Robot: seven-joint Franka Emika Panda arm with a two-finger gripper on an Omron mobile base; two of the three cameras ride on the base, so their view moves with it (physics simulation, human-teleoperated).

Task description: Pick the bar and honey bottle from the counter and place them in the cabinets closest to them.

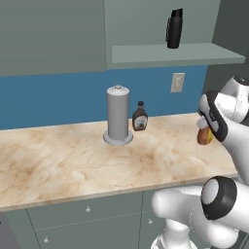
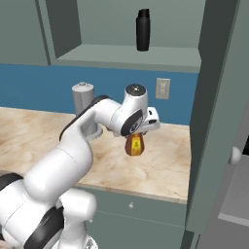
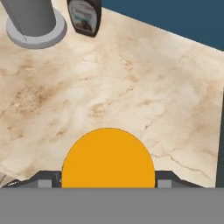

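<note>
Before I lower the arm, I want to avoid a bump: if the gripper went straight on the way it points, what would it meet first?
Probably bare beige marbled counter. The gripper points down, holding the amber honey bottle, so the bottle would touch first. The grey canister and dark brown bottle stand off to one side.

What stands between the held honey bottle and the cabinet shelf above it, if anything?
Nothing visible. The gripper holds the honey bottle in the air above the counter. The open shelf higher up carries only a black bottle, with bare shelf on both sides of it.
</note>
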